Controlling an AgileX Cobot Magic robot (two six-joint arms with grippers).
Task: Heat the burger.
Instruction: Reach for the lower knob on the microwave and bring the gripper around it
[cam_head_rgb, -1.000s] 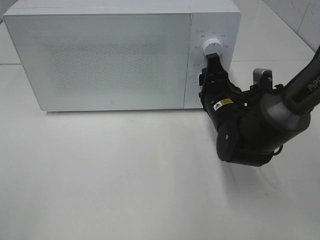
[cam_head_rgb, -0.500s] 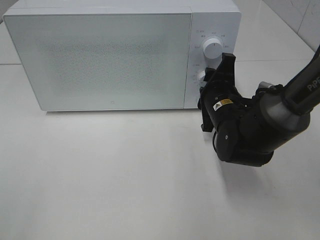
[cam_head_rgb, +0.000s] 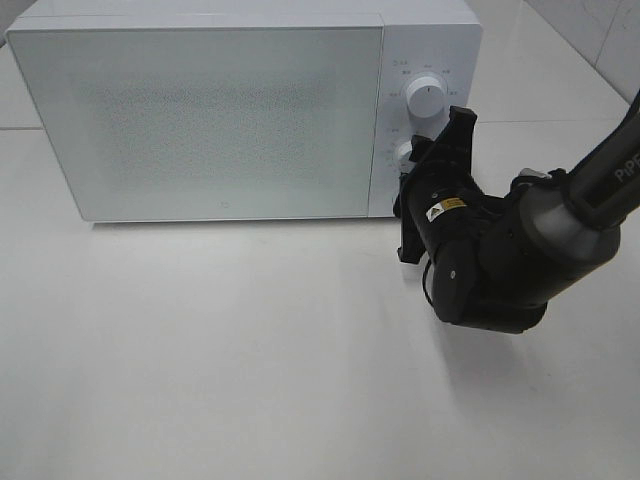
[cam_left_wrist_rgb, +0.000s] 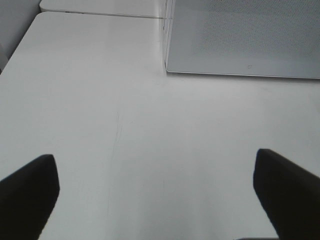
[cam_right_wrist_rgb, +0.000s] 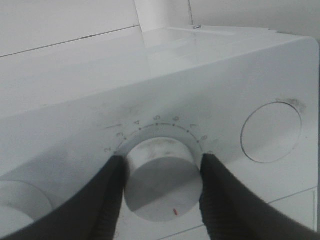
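The burger is hidden; the white microwave (cam_head_rgb: 200, 110) stands with its frosted door closed. My right gripper (cam_head_rgb: 428, 148) reaches to the control panel, and the lower dial (cam_head_rgb: 403, 152) peeks out beside its fingers. In the right wrist view the right gripper (cam_right_wrist_rgb: 162, 160) is shut on this numbered dial (cam_right_wrist_rgb: 161, 182), one dark finger (cam_right_wrist_rgb: 107, 195) pressed on each side. My left gripper (cam_left_wrist_rgb: 155, 157) hangs open over the bare table, holding nothing; it is out of the high view.
An upper dial (cam_head_rgb: 424, 97) sits above the gripped one on the panel. The white table (cam_head_rgb: 220, 350) stretches in front of the microwave. A tiled wall (cam_head_rgb: 600, 30) lies at the back right. My right arm (cam_head_rgb: 520, 250) leans in from the right.
My right wrist has rolled clockwise on the lower dial, its fingers swinging from upright to slanted. The left gripper has not changed.
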